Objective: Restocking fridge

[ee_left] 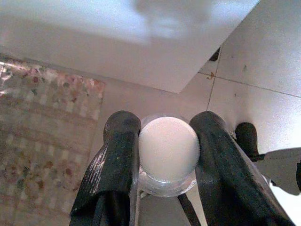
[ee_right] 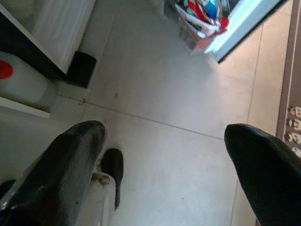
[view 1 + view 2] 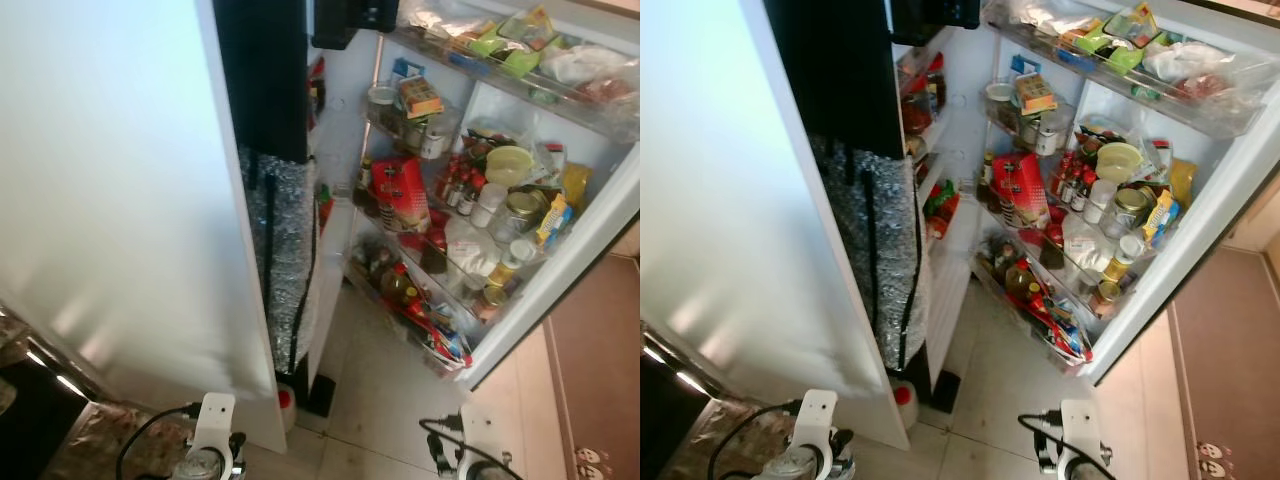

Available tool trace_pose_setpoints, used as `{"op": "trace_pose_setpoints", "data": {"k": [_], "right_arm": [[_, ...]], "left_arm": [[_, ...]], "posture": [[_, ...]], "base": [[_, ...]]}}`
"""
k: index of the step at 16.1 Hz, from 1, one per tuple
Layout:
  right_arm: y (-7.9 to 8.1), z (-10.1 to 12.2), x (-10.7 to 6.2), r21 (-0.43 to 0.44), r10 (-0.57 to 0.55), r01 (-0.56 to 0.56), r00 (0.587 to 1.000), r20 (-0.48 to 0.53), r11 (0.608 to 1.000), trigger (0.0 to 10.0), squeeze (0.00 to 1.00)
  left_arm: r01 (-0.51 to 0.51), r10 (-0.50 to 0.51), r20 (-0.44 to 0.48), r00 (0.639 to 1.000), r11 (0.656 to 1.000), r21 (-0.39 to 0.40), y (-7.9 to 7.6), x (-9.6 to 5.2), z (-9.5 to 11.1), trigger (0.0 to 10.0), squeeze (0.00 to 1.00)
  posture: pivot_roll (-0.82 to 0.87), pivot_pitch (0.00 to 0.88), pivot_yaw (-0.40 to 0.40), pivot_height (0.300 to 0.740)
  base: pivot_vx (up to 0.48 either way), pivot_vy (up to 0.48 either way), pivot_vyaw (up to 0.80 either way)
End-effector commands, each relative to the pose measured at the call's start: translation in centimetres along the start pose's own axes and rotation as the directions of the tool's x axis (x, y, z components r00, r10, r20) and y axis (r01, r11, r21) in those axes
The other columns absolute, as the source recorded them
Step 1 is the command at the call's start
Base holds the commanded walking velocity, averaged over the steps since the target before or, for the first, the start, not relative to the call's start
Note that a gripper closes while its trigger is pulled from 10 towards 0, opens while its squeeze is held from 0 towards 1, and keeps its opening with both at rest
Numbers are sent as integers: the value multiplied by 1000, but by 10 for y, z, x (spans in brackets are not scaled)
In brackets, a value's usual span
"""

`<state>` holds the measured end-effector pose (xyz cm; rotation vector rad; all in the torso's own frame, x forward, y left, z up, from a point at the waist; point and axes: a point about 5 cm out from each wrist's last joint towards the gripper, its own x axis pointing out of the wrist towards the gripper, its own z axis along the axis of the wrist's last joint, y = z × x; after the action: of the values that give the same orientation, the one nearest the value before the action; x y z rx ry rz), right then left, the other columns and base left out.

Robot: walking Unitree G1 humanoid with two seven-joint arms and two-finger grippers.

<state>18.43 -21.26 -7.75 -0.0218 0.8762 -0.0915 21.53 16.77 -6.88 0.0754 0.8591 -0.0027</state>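
We stand before the open fridge [image 3: 330, 200], its door [image 3: 1200, 230] swung to the right, the door shelves packed with bottles and jars. Our left gripper [image 1: 164, 155] is low and near, fingers clamped on a clear jar [image 1: 168, 149] with a white lid; contents unclear from here. Our right gripper [image 2: 164, 155] hangs over the tiled floor [image 2: 160, 94], fingers wide apart, empty. Step in hand: carrying the jar in. Next: find a free spot on a shelf, raise the left arm towards it.
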Motion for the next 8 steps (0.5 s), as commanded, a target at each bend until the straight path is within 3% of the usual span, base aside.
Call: {"op": "trace_pose_setpoints", "data": {"k": [1,3,7,8], "right_arm": [[1,-5,-1,-20,3,-3,1000,-21,1000,10000,0],[2,-7,-1,-48,4,-5,1000,-28,999,10000,0],[4,-13,-3,-43,6,-8,1000,-30,999,10000,0],[4,-17,-4,-15,-4,3,999,-35,1000,10000,0]], "left_arm": [[-3,3,-28,1000,1000,0,0,-2,-9,10000,0],[-6,6,-36,999,1000,-1,2,-2,-13,10000,0],[-10,11,-52,999,1000,8,6,-4,-20,10000,0],[-11,11,-57,998,1000,10,6,-5,-22,10000,0]], "posture": [[-147,56,-25,740],[-143,74,-28,740],[-147,108,-27,740],[-148,116,-25,740]], "base": [[0,-304,0],[0,-319,0],[0,-344,669],[0,-356,0]]}}
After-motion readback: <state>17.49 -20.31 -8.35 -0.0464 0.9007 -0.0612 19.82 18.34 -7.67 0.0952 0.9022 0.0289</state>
